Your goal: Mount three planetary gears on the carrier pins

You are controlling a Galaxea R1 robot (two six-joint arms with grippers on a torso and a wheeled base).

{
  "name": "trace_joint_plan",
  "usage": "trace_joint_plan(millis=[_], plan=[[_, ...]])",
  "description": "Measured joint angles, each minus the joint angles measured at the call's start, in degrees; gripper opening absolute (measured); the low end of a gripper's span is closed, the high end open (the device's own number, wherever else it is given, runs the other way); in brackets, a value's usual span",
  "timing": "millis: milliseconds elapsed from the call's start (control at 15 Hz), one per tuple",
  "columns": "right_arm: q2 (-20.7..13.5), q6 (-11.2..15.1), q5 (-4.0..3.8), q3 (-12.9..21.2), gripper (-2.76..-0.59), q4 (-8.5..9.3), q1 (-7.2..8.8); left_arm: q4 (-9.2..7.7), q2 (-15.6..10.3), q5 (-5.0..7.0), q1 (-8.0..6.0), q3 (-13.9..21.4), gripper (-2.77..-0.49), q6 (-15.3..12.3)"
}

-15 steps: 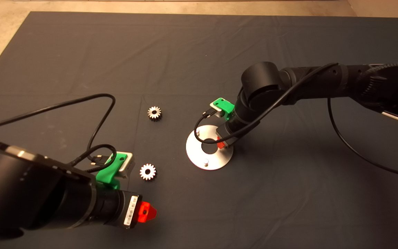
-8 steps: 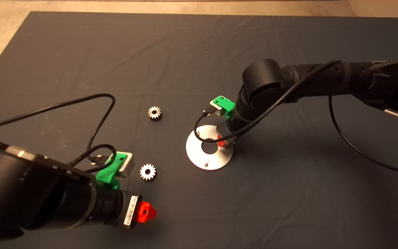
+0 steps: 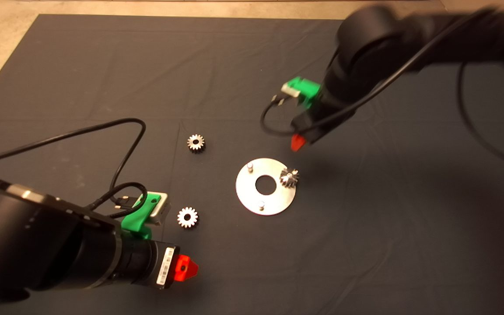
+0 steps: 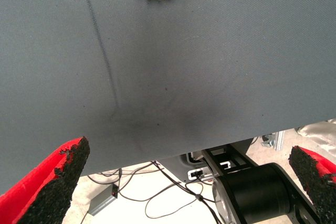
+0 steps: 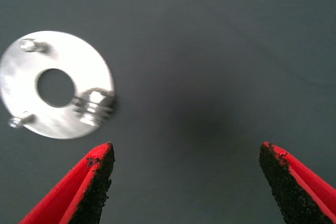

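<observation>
Dark mat [image 3: 217, 65] covers the worktop, pale floor showing past its far edge. Biggest in shot, the left gripper [image 3: 187, 268] sits parked at the lower left of the head view, fingers [image 4: 50, 182] spread wide and empty over the mat's edge. Over on the right, the right gripper [image 3: 296, 142] hangs above the mat beyond the disc [image 3: 252, 199], its fingers [image 5: 94, 182] released and well apart, nothing between them. On the disc, one gear [image 3: 289, 177] sits on the pin at the right rim, while two carrier pins [image 3: 250, 166] stand bare. Two more planetary gears lie flat on the mat: one [image 3: 195, 142] to the disc's far left, the other [image 3: 187, 217] just beside the left gripper's green mount
</observation>
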Motion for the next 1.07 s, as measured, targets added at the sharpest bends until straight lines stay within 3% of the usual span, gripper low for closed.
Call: trace_joint_plan(millis=[67, 133, 200, 333, 533, 800, 867, 1067], plan=[[-3.76, 0.44, -0.24, 2.93, -1.33, 0.81, 2.01, -0.09, -0.02, -0.02, -0.01, 0.0, -0.5, 0.0], [-7.14, 1.21, -0.75, 6.9, -1.33, 1.57, 2.33, -0.25, -0.02, -0.05, -0.12, 0.0, -0.5, 0.02], [-10.11, 1.91, -0.89, 11.9, -1.33, 2.89, 1.87, -0.33, 0.06, -0.02, -0.37, 0.0, -0.5, 0.17], [-15.64, 3.52, -0.37, 19.33, -1.33, 5.7, 1.42, -0.45, 0.08, -0.02, -0.61, 0.0, -0.5, 1.41], [-21.26, 4.82, -0.45, 22.74, -1.33, 6.28, 2.52, -0.66, -0.02, -0.02, -0.87, 0.0, -0.5, 3.62], [-28.23, 6.1, -0.45, 27.78, -1.33, 9.22, 2.58, 0.75, -0.88, -0.02, -1.88, 0.0, -0.5, 7.98], [-29.61, 7.19, -0.48, 29.33, -1.33, 9.49, 2.74, 2.0, -1.02, 0.0, -1.9, 0.0, -0.5, 8.83], [-35.06, 14.75, -0.15, 34.44, -1.33, 10.05, 2.61, 3.88, -1.02, 0.02, -2.13, 0.0, -0.5, 10.18]])
